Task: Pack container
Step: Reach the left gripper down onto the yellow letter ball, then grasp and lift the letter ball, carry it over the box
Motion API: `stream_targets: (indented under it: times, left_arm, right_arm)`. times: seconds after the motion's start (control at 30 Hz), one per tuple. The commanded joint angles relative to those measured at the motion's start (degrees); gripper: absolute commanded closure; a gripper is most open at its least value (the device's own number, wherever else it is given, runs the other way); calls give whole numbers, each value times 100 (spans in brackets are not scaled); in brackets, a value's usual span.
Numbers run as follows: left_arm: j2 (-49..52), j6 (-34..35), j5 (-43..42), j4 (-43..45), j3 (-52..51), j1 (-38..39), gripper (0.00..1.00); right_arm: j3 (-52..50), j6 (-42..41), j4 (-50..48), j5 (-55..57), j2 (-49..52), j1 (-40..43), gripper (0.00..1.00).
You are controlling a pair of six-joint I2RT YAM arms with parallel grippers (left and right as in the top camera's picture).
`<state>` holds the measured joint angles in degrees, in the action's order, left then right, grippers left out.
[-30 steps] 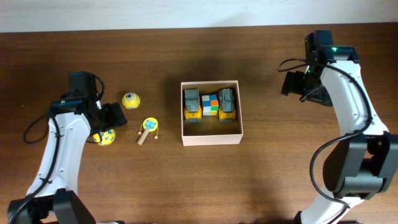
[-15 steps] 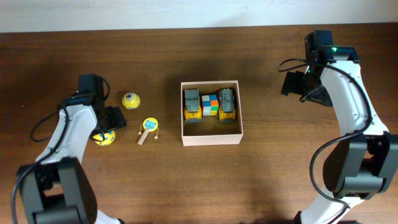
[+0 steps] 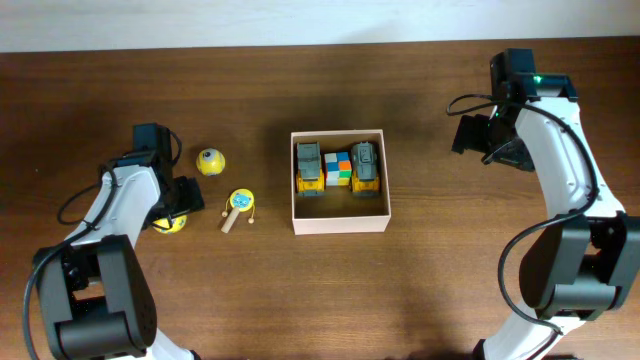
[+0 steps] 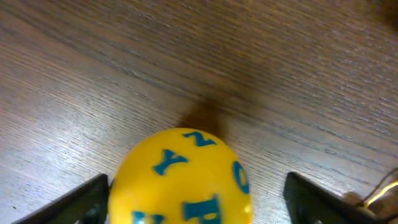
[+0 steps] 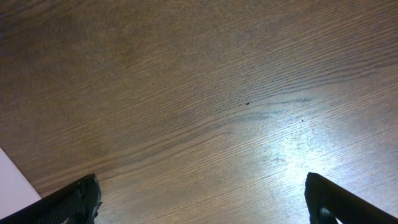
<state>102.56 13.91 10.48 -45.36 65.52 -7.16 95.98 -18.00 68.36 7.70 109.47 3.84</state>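
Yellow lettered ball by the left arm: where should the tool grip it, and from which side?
Best bet: across its widest middle, straight down from above. The yellow ball is round, no handle or edge, resting on the table. The left tool straddles it, a finger on each side, not yet closed.

container (image 3: 340, 212) at the middle of the table (image 3: 450, 280), left truck (image 3: 309, 168), cube (image 3: 338, 168) and right truck (image 3: 366, 166) side by side in its far half, rattle (image 3: 240, 204) left of the container, small ball (image 3: 210, 161) beyond the rattle, lettered ball (image 4: 183, 180) left of the rattle
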Motion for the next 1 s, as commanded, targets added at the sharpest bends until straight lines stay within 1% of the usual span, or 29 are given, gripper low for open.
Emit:
stream_targets:
  times: [0.0,0.03,0.17,0.4,0.63,0.8,0.97]
  left_arm:
    - [50,-70,-131,24,-22,-20,28]
    - [55,-70,-129,24,-22,-20,30]
    - [61,-70,-129,22,-22,-20,30]
    - [63,-70,-247,20,-22,-20,41]
    - [61,-70,-721,-28,7,-20,43]
    - [61,-72,-820,-358,264,-17,43]
    - [59,-72,-822,-868,743,-13,45]
  right_arm:
    - [-9,-46,-2,50,22,26,1]
    - [-9,-46,-2,50,22,26,1]
    - [-9,-46,-2,50,22,26,1]
    - [-9,-46,-2,50,22,26,1]
    - [-9,-46,-2,52,22,26,1]
    - [-9,-46,-2,50,22,26,1]
    - [-9,-46,-2,50,22,26,1]
